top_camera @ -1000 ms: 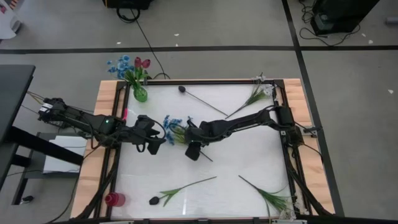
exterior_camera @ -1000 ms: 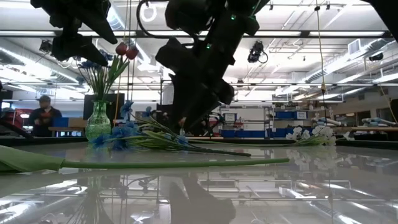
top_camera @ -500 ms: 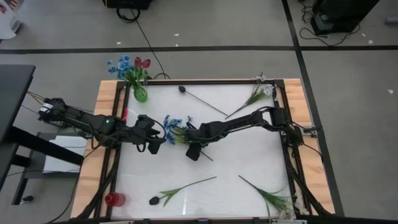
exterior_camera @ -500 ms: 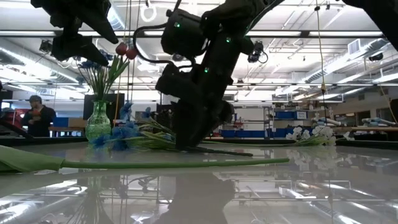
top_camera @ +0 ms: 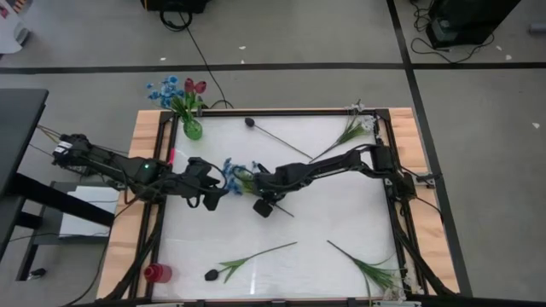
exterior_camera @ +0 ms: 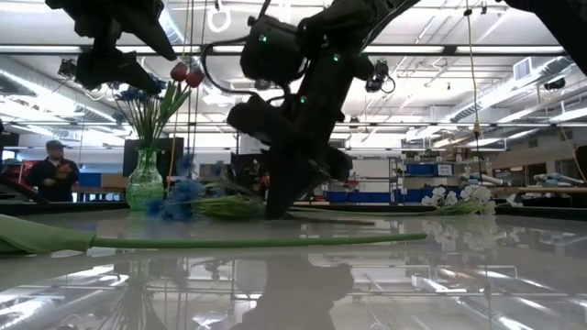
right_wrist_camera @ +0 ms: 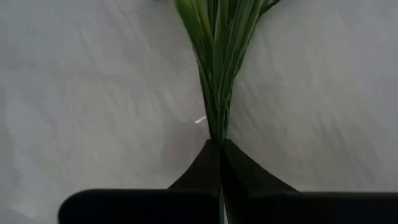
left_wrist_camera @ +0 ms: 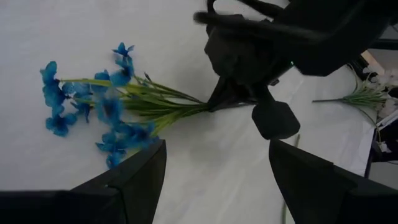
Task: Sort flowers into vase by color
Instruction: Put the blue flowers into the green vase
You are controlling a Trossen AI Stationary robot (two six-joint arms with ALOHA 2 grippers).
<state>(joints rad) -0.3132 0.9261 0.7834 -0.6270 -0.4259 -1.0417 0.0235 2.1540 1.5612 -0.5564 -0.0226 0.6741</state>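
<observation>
A blue flower (top_camera: 232, 169) lies flat on the white table, its heads toward the left arm and its green stem running toward the table's near right. My right gripper (top_camera: 254, 186) stands on the table at mid-stem, shut on it; it also shows in the low view (exterior_camera: 275, 209). My left gripper (left_wrist_camera: 214, 186) hovers open just left of the blue heads (left_wrist_camera: 102, 106), touching nothing. A green glass vase (top_camera: 193, 128) at the far left corner holds blue flowers and red tulips. My right gripper pinches the blue flower's bundle of green stems (right_wrist_camera: 217, 127) between its two fingertips, just below the leaves. The fingers (right_wrist_camera: 205, 165) come slanting down from the table's right. The flower lies on the table, heads pointing away from the gripper.
A dark-headed flower (top_camera: 250, 122) and a white one (top_camera: 354, 126) lie along the far edge. Another dark-headed flower (top_camera: 247, 258) and a leafy flower (top_camera: 371, 269) lie near the front. A small red vase (top_camera: 156, 273) stands at the near left corner. A person (exterior_camera: 53, 170) stands in the room behind.
My right gripper has come down onto the table at the blue flower's stem and has shut on it. The flower still lies on the table.
</observation>
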